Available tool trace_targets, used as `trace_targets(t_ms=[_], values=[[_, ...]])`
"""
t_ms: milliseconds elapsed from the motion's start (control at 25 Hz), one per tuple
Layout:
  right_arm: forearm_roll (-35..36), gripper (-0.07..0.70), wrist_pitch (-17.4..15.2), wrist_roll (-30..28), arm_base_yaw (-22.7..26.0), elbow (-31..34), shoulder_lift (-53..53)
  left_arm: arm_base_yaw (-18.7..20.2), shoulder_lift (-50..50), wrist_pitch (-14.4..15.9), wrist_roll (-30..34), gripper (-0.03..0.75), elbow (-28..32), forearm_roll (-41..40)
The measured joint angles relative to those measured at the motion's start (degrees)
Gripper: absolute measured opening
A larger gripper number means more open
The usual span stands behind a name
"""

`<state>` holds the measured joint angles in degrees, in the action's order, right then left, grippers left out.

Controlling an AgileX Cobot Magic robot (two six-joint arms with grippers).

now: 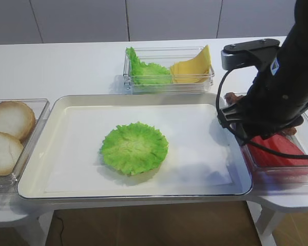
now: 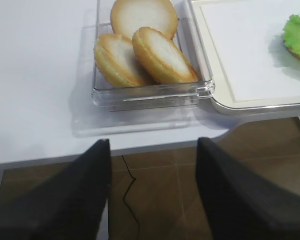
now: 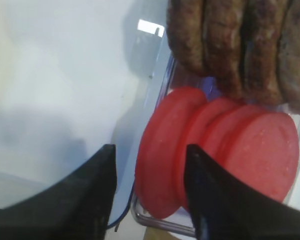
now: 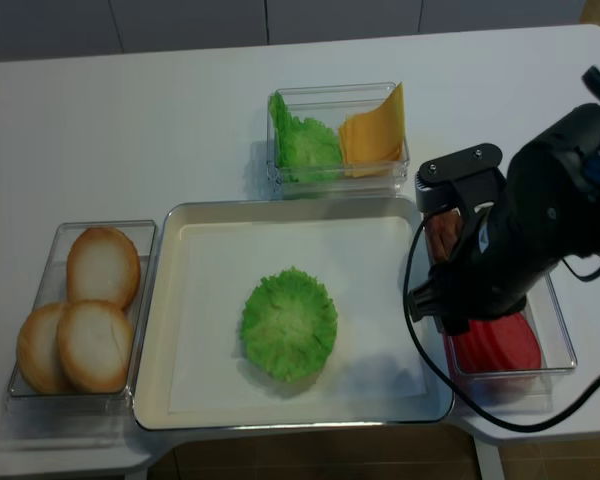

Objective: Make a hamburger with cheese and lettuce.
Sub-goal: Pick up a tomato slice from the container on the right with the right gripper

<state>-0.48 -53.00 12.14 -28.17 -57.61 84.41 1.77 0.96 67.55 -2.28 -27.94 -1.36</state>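
Right wrist view: big tray (image 1: 66,110) at left, red slices (image 3: 225,150) standing on edge just under right gripper (image 3: 151,165), half open, empty, nearer than left gripper (image 2: 152,165), open too.

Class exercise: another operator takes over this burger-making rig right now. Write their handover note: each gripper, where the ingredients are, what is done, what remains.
Right gripper: open, empty, over the red round toy slices in the right container.
Left gripper: open, empty, off the table edge near the pale bun halves.
Done: one ruffled green lettuce leaf lies on something brown on the white tray.
Left: the red slice, the yellow-orange square cheese slices from the back container, and presumably a bun.
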Motion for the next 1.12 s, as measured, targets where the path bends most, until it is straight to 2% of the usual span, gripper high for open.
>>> trace_targets(t_ms=[240, 880, 1120], values=[[-0.93, 0.349, 1.07, 0.09, 0.00, 0.00, 2.08, 0.00, 0.00, 0.00, 0.00, 0.401, 0.00, 0.00], [-1.80, 0.105, 2.45, 0.09, -0.11, 0.00, 3.12, 0.00, 0.00, 0.00, 0.00, 0.401, 0.00, 0.00], [-2.01, 0.074, 2.45, 0.31, -0.11, -0.14, 3.12, 0.00, 0.00, 0.00, 0.00, 0.401, 0.00, 0.00]])
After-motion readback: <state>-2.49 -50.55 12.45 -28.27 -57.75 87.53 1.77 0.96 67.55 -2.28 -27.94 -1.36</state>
